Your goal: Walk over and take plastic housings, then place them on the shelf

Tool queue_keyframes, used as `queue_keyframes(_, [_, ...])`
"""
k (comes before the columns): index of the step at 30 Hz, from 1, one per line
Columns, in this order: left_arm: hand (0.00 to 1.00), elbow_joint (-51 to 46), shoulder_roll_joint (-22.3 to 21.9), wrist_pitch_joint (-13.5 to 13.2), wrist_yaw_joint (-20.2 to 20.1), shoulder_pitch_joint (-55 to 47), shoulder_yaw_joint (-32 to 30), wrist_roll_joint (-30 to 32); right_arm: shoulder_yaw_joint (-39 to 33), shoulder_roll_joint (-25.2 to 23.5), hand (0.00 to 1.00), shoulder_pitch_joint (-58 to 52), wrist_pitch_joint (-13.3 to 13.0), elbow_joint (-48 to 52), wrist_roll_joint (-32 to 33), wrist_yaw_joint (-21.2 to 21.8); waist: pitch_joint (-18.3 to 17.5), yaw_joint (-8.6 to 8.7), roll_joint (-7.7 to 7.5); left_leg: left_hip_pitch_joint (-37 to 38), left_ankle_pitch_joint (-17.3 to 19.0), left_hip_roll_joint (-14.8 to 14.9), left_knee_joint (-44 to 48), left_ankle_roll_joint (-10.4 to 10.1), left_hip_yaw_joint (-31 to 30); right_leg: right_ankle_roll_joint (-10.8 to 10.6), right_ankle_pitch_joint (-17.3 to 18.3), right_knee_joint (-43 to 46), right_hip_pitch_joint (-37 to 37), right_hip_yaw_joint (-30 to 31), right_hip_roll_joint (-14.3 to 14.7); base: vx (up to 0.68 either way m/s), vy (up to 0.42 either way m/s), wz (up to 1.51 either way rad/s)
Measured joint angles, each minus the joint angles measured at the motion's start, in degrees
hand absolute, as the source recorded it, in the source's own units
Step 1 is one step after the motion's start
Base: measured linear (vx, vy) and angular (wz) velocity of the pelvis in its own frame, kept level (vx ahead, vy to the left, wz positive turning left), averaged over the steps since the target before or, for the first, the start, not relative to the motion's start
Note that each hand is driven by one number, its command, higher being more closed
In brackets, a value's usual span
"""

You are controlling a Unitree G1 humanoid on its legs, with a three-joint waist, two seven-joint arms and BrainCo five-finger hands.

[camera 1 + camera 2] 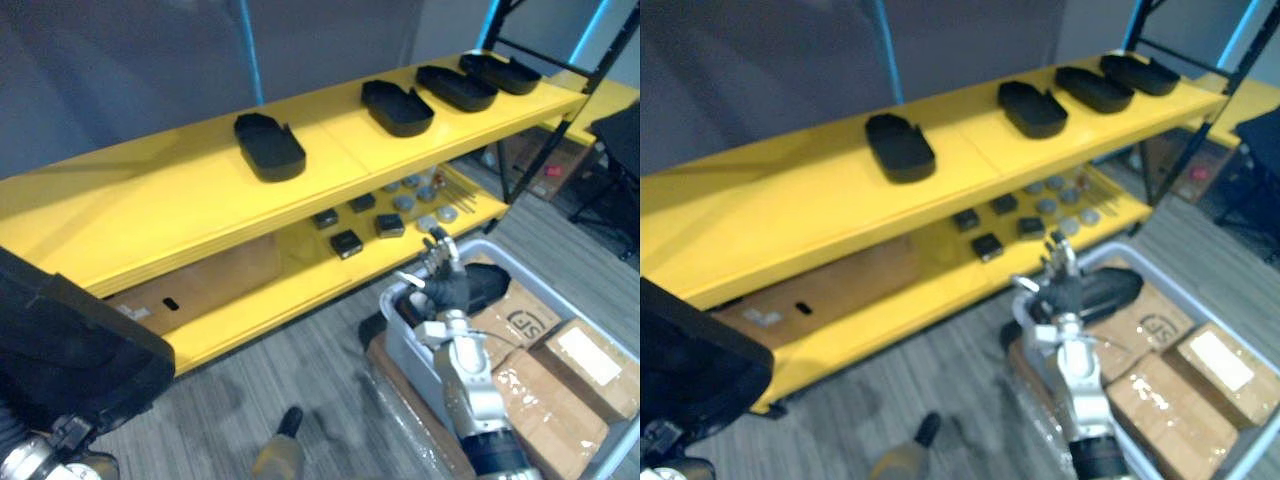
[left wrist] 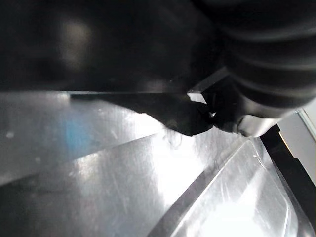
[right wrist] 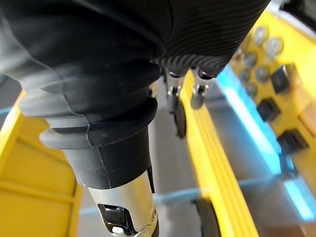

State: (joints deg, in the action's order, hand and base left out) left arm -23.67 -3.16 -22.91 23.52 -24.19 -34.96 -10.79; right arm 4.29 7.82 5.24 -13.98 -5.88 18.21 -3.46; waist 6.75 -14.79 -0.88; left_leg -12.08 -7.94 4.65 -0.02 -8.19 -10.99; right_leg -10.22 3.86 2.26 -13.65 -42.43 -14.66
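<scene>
Your right hand (image 1: 440, 280) over grey bin (image 1: 412, 352) corner, fingers (image 3: 171, 94) straight, nothing gripped; black housing (image 1: 492, 283) just beside it. Eye views add four housings (image 1: 268, 146) on top shelf (image 1: 150, 200). Left hand (image 2: 266, 54) grip: can't tell.

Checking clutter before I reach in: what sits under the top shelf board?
On the lower shelf: small black boxes, grey round parts and a brown cardboard sheet. Its rear is covered by the top board, so it cannot be seen.
</scene>
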Motion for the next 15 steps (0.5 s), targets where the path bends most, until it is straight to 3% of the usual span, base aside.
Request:
queue_keyframes(3, [1.0,0.0,0.5,-0.4,-0.3,0.2,0.2,0.0,0.0,0.1,0.0,0.0,-0.7,0.0,0.0,0.5,1.0,0.54,-0.27,-0.6,-1.1,0.1,-0.5,0.0,-1.0,0.4,2.8,2.6,0.9,1.4,0.2,-0.02,-0.014,0.33])
queue_keyframes(5, [1.0,-0.2,1.9,-0.4,-2.5,1.6,1.8,-0.2,-0.3,0.4,0.0,-1.0,-2.4,0.7,-1.0,0.5,1.5,2.95,-0.45,-2.3,-3.2,-0.8,-1.4,-1.0,-6.0,4.3,6.0,5.8,2.2,9.2,1.9,0.01,0.08,1.01])
queue_keyframes(8, [1.0,-0.2,5.1,-0.5,-4.8,2.5,6.5,-0.5,-0.2,0.9,0.0,-3.3,-3.8,1.2,-2.3,0.5,2.9,3.01,-0.85,-2.3,-4.8,-1.2,-2.7,-1.8,-10.2,3.7,8.8,10.7,2.9,16.4,2.7,-0.01,0.029,0.84])
queue_keyframes(10, [1.0,-0.2,5.1,-0.5,-4.7,2.2,7.8,-0.4,-0.2,1.1,0.0,-3.4,-5.1,1.4,-3.4,1.4,4.0,3.02,-0.77,-2.3,-5.4,-1.3,-2.6,-2.0,-10.8,3.6,11.0,12.0,2.9,16.2,2.7,-0.08,-0.069,0.25])
queue_keyframes(13, [1.0,-0.2,4.9,-0.5,-4.5,1.2,9.4,-0.5,-0.3,1.7,0.0,-5.9,-6.8,3.5,-3.4,3.8,4.8,3.31,0.03,-2.3,-6.1,-1.3,-2.4,-1.8,-10.7,1.4,13.8,13.1,2.8,16.5,2.8,-0.11,-0.044,0.12])
queue_keyframes(15, [1.0,-0.2,4.9,-0.5,-4.5,0.2,9.4,-0.6,-0.2,2.0,0.0,-8.4,-8.1,4.8,-3.4,6.4,5.2,4.43,0.67,-2.2,-5.5,-1.0,-1.3,-0.3,-10.1,1.1,14.6,13.4,1.8,15.8,3.3,-0.1,-0.03,0.21])
